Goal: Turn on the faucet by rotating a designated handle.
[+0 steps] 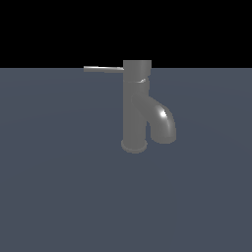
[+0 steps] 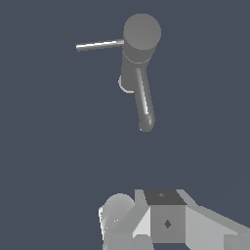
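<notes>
The grey metal faucet (image 1: 136, 106) stands upright on its round base in the middle of the exterior view. Its thick spout (image 1: 162, 123) curves down toward the exterior view's right. The thin handle (image 1: 103, 69) sticks out level from the top cap toward the exterior view's left. The wrist view looks down on the faucet (image 2: 141, 33), its handle (image 2: 99, 45) and its spout (image 2: 144, 100) from well above. Grey blocky parts of my arm or hand (image 2: 166, 222) fill one edge of the wrist view, far from the faucet. I cannot make out fingers there. The gripper is absent from the exterior view.
The faucet stands on a flat dark blue-grey floor (image 1: 59, 187) that ends at a black background behind it. No other objects show.
</notes>
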